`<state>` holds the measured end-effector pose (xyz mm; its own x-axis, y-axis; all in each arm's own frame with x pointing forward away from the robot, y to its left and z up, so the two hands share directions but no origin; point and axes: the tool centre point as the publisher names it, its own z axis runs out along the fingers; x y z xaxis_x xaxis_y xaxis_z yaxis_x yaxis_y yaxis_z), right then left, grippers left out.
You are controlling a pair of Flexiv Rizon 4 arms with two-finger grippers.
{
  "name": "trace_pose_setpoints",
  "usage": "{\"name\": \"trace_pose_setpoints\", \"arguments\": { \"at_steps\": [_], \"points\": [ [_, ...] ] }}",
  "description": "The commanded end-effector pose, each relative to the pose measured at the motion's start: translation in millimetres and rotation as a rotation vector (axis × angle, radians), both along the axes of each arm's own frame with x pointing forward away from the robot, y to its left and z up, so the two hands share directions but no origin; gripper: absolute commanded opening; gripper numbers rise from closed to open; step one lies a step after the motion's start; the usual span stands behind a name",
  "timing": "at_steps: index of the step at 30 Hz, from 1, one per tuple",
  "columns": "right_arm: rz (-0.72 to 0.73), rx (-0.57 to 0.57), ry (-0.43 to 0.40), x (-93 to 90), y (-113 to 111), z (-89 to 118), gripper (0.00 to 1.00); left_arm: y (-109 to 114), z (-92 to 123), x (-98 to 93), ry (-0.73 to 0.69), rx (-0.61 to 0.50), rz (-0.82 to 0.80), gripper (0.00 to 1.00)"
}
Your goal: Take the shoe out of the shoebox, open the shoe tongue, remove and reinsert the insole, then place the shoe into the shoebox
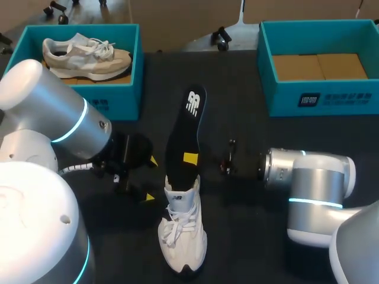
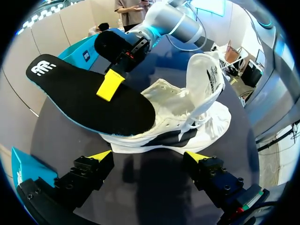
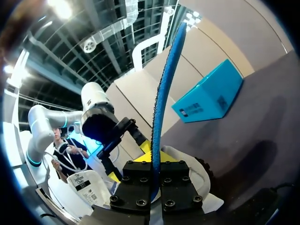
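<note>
At the middle of the table the white shoe stands on its sole with its tongue lifted, well apart from the right-hand shoebox. The right gripper is clamped on the black insole about midway along. The insole's near end rests at the shoe's opening; how deep it sits inside is hard to judge. The left gripper hangs just beside the shoe with its fingers spread, holding nothing. My reading is that the insole is only partly seated. To do this well, brace the shoe with the free gripper first, keep the insole in line with the shoe's length, and keep the tongue clear of its path.
</note>
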<state>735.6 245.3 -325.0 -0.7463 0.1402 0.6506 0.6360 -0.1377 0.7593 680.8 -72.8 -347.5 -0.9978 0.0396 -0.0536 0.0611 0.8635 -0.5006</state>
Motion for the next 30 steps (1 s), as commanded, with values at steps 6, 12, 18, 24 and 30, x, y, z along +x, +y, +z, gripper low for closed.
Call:
{"name": "trace_pose_setpoints", "arguments": {
  "at_steps": [6, 12, 18, 24, 30],
  "points": [
    [0.009, 0.011, -0.017, -15.5, 11, 0, 0.0, 0, 0, -0.4, 0.0, 0.0, 0.0, 1.0],
    [0.042, 0.005, -0.01, -23.2, 10, -3, 0.0, 0, 0, -0.4, 0.0, 0.0, 0.0, 1.0],
    [0.069, -0.008, 0.002, -30.7, 7, -7, 0.0, 0, 0, -0.4, 0.0, 0.0, 0.0, 1.0],
    [0.065, -0.003, 0.026, -39.2, 0, -17, 0.0, 0, 0, -0.4, 0.0, 0.0, 0.0, 1.0],
    [0.067, 0.001, 0.053, -48.9, 0, -26, 0.0, 0, 0, -0.4, 0.0, 0.0, 0.0, 1.0]
  ]
}}
